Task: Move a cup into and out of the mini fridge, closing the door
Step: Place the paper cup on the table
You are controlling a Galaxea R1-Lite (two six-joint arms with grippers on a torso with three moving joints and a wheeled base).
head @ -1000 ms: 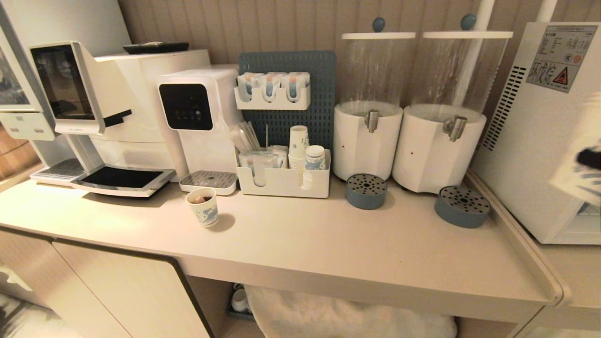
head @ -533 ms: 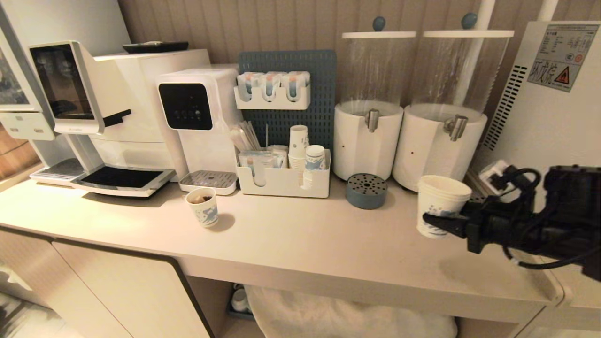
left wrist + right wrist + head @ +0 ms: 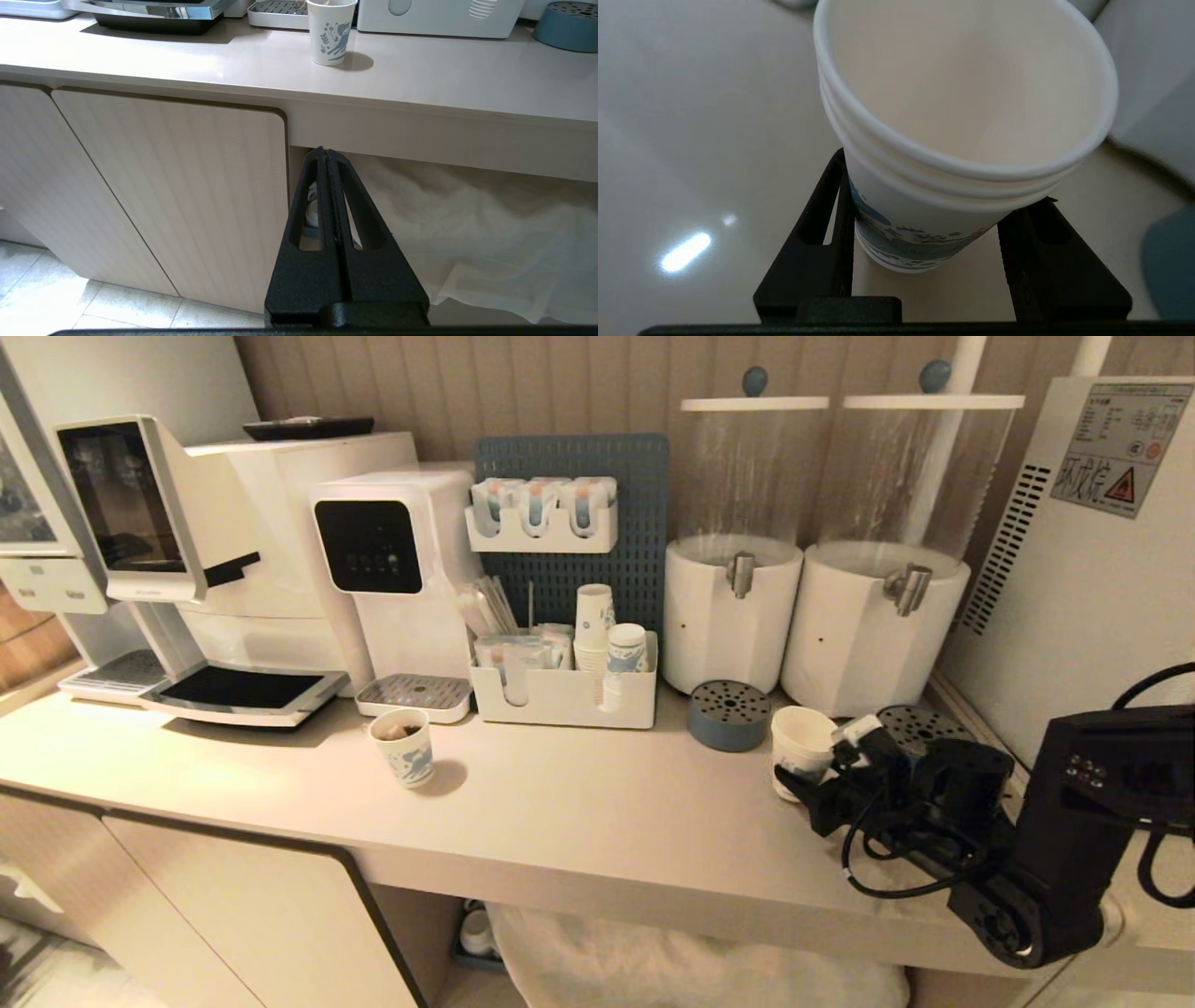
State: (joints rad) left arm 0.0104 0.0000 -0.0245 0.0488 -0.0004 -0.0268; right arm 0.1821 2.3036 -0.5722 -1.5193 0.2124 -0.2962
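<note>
Right gripper (image 3: 810, 791) is about half open w/ both fingers clamped on the lower wall of the cup (image 3: 801, 739), which it holds upright just in front of the right drink dispenser (image 3: 873, 625) and beside the blue drip tray (image 3: 728, 714); can't tell if the base touches the counter (image 3: 597, 821). Wrist view shows the cup (image 3: 966, 107) empty, clean white inside, w/ several rolled rims showing at the top. Thin paper, so prob. very light and easy to crush: squeeze gently, low on the wall where the bottom stiffens it, not near the rim. Smooth sides could slip if the hold loosens. Left gripper (image 3: 329, 158) is closed on nothing, parked below the counter edge by the cabinet door (image 3: 163, 196). Counter is pale, smooth, glossy, w/ open space left of the dispenser. Mini fridge (image 3: 1083, 569) stands right of the dispenser; its door isn't visible. Another cup w/ brown inside (image 3: 404, 747) sits well to the dispenser's left.
</note>
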